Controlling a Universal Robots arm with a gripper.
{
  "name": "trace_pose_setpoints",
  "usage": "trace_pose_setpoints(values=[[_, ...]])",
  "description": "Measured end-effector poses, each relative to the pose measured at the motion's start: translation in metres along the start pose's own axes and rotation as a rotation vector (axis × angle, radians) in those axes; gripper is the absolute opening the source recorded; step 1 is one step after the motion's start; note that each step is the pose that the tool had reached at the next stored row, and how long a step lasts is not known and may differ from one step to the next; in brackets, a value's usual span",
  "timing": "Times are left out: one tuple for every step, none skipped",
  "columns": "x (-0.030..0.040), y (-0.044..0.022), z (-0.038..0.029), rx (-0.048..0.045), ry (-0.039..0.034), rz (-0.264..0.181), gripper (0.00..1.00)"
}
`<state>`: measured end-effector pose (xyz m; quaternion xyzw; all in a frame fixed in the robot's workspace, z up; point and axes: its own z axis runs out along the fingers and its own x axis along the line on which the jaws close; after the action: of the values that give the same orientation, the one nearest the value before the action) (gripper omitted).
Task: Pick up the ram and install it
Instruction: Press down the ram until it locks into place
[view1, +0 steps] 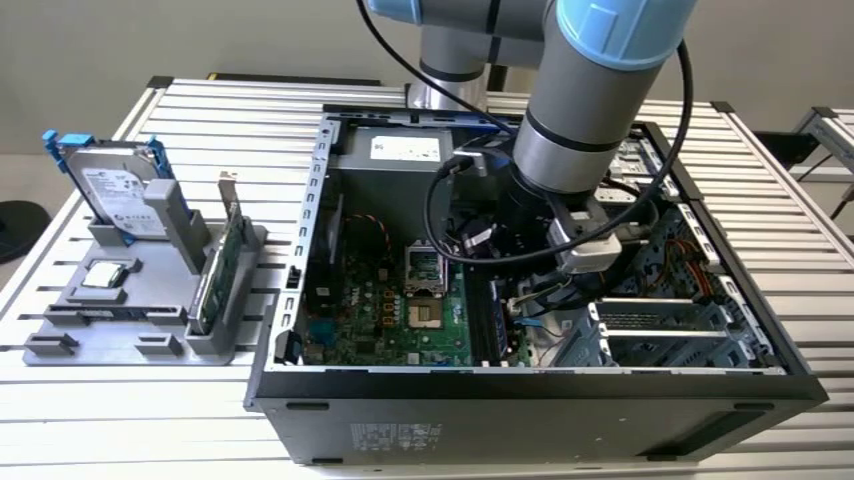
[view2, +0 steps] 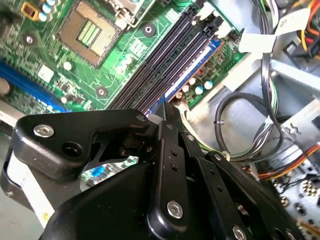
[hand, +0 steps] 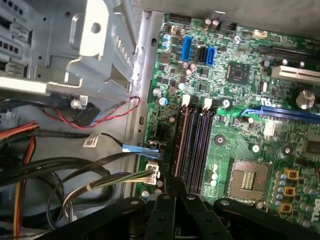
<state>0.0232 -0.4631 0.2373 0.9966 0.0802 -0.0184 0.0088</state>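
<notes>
I judge this job to be late on, with the stick at the board and not out on the fixture. In the exterior view the grey parts fixture (view1: 140, 320) sits on the counter (view1: 120, 430) at nine o'clock of the open computer case (view1: 534, 400). It carries the hard drive (view1: 118, 190) and the green expansion card (view1: 220, 270), and I make out no thin memory stick among them.

In the first wrist view the ram (hand: 180, 137) appears to be the narrow brownish strip standing in the outermost of the memory slots (hand: 197, 145), the one nearest the board's edge beside the loose cables (hand: 75, 175). I cannot tell whether it is pressed fully home or its end latches are closed, so seating may be what is left.

The hand (view2: 167, 111) has its two black fingers (view2: 172, 165) drawn together with no gap showing. Their tips are right at one end of that slot row, either touching it or just above. I cannot tell whether the stick's edge is pinched between them.

The arm (view1: 594, 90) comes in from twelve o'clock in the exterior view and plunges steeply into the case. Its wrist is low over the motherboard (view1: 387, 310), at about three o'clock of the processor socket (view1: 420, 265).
</notes>
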Motion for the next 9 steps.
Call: trace_pose_setpoints(values=[[0.0, 0.0, 0.0, -0.0008, 0.0002, -0.019, 0.0], [0.0, 0.0, 0.0, -0.0014, 0.0005, -0.037, 0.0], [0.0, 0.0, 0.0, -0.0021, 0.0008, -0.055, 0.0], [0.0, 0.0, 0.0, -0.0028, 0.001, -0.073, 0.0], [0.0, 0.0, 0.0, -0.0035, 0.0013, -0.092, 0.0], [0.0, 0.0, 0.0, -0.0043, 0.0015, -0.109, 0.0], [0.0, 0.0, 0.0, -0.005, 0.0018, -0.127, 0.0], [0.0, 0.0, 0.0, -0.0056, 0.0021, -0.145, 0.0], [0.0, 0.0, 0.0001, -0.0062, 0.0024, -0.163, 0.0]])
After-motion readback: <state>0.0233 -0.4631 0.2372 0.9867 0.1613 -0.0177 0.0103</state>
